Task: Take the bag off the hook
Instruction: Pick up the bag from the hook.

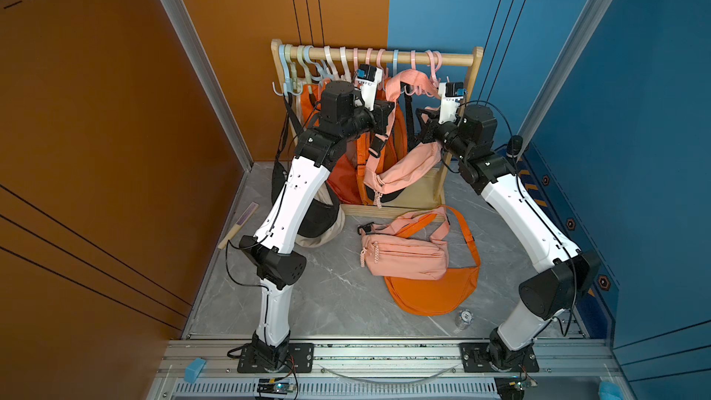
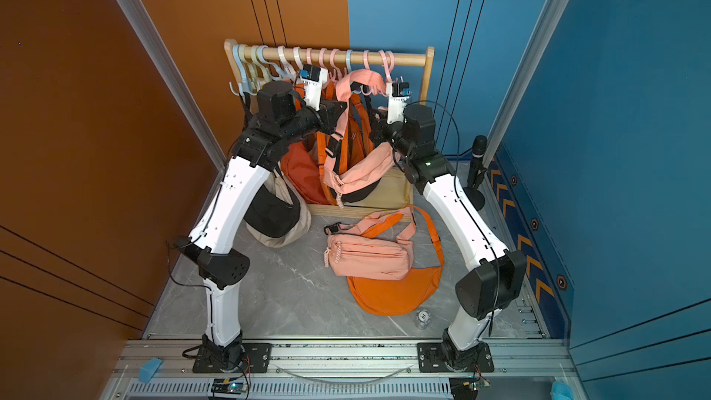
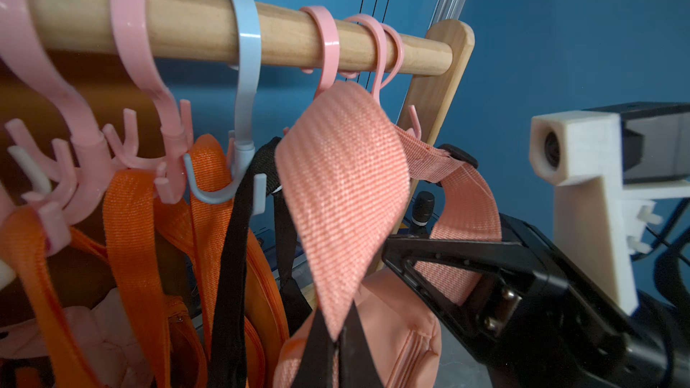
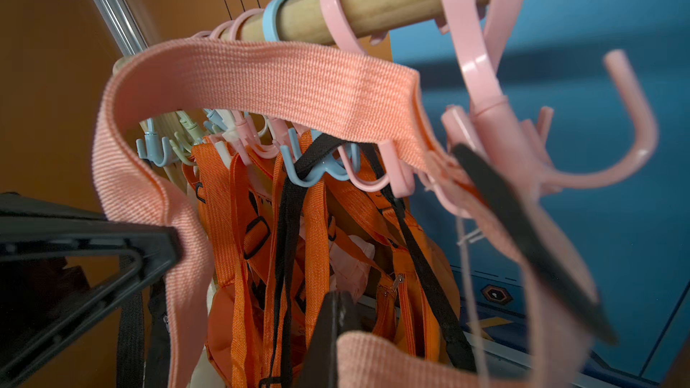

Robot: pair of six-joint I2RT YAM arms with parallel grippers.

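Blue wall behind, pink bag's strap pinched tight in left hand and right hand

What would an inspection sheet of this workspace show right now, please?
Surface: grey floor; pink bag lying on orange bag.
Job's things: hung bag, its strap over a pink hook on the rack; hung orange bags beside it.
Clutter: stick, small bottle, blue block.
Grippers: left gripper and right gripper both shut on the strap.
Cables: black cables along both arms, one looping loose by the left elbow.
Surroundings: orange wall, blue wall, microphone.
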